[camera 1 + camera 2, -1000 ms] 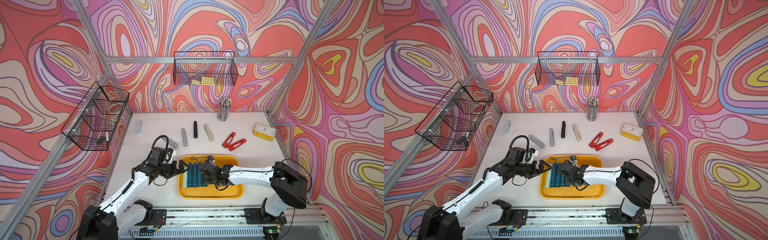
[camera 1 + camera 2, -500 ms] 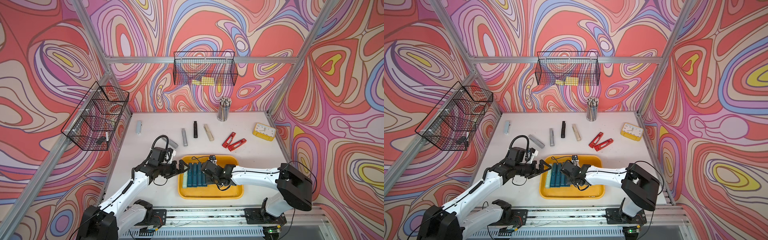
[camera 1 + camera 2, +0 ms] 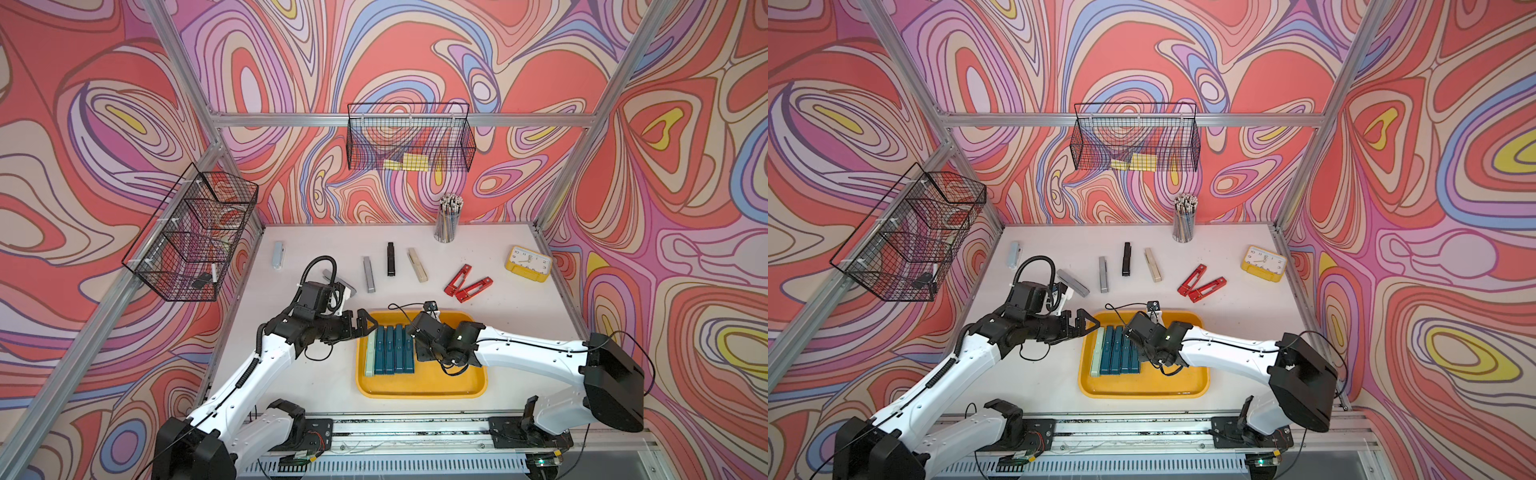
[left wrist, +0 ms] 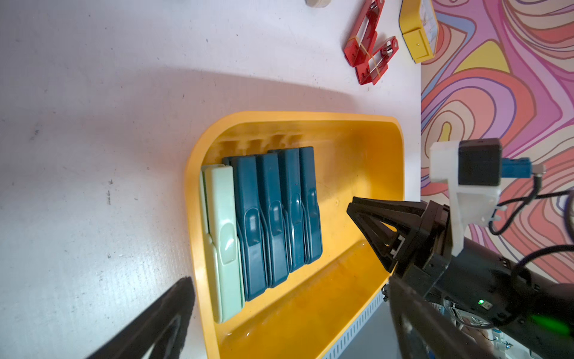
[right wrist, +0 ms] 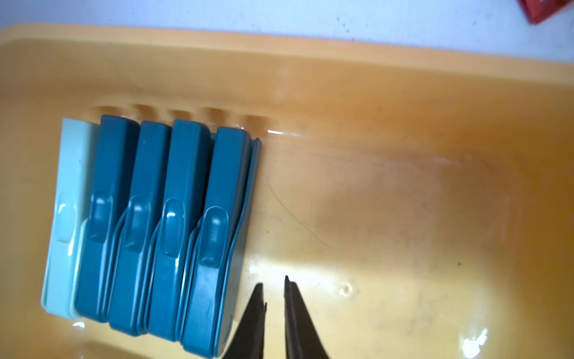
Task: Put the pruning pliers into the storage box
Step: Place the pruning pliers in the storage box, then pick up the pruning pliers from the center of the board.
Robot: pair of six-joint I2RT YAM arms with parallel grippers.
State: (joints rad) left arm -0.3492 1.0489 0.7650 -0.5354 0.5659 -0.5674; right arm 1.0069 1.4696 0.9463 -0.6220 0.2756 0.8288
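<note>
The storage box (image 3: 457, 378) is a yellow tray at the table's front. At its left end, side by side, lie a pale green pruning plier (image 3: 370, 353) and several teal ones (image 3: 392, 349). My right gripper (image 5: 273, 281) hovers low inside the box just beside the outermost teal plier (image 5: 217, 217), its jaws a narrow gap apart with nothing between them. Over the box's left rim hangs my left gripper (image 3: 370, 328), wide open and empty. Grey (image 3: 369, 274), black (image 3: 390, 259), beige (image 3: 417, 265) and red (image 3: 458, 280) pliers lie on the table behind the box.
A yellow clock (image 3: 528, 264) sits at the back right and a cup of pencils (image 3: 448, 218) at the back wall. Wire baskets hang on the rear wall (image 3: 409, 137) and the left wall (image 3: 195, 241). Another grey plier (image 3: 277, 255) lies at the far left.
The right gripper's jaws have parted a little beside the teal pliers. The left arm has risen a little.
</note>
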